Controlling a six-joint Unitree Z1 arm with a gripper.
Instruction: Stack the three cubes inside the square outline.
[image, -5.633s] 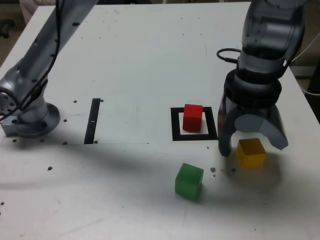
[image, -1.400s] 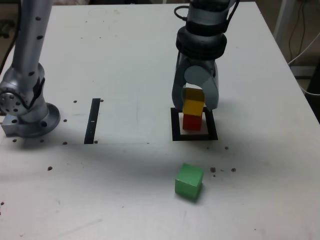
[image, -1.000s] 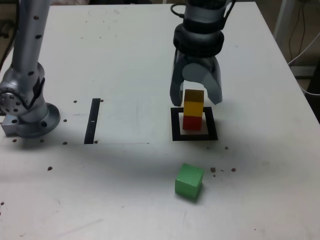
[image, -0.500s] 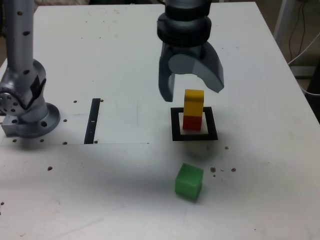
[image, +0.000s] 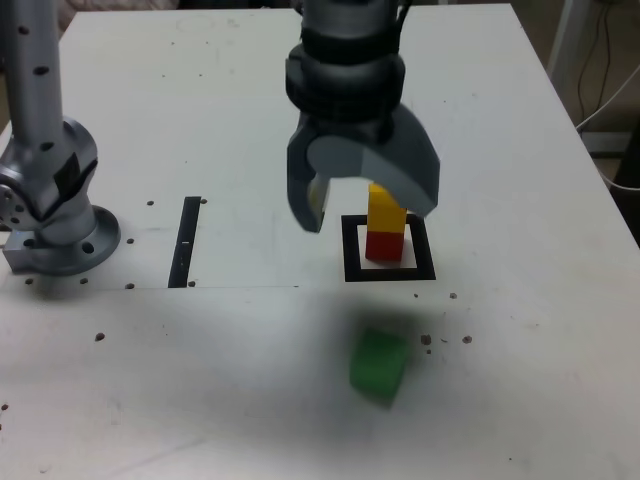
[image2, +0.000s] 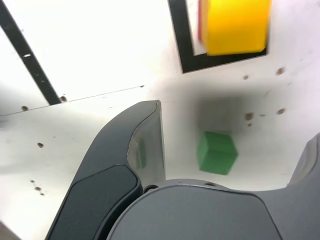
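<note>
Grey and empty, the pincer (image: 365, 205) hangs with its jaws spread wide above the tabletop (image: 240, 120), gripping nothing. Just behind it in the exterior view, partly screened by one jaw, the yellow cube (image: 385, 208) sits on the red cube (image: 382, 245), both inside the square outline (image: 352, 252). The wrist view shows the yellow cube (image2: 235, 25) from above, roughly covering the red cube below, a sliver of which (image2: 202, 20) shows beside it. Below the pincer and nearer the exterior camera lies the green cube (image: 378, 363), alone and well apart from the stack; the wrist camera catches it (image2: 216, 152) between the two jaws. Off to the exterior view's left, a thin black strip (image: 186, 241) and the arm's base (image: 55, 230) stand clear of the work.

Two cubes appear stacked; the green one looks to be next. A good pick would bring the jaws down squarely over two opposite faces, the cube centred between them, descending straight so neither tip nudges it. Its edges seem turned slightly against the outline's, so the wrist may need rotating first. The stack is narrow, and the lift should likely pass well above it.
</note>
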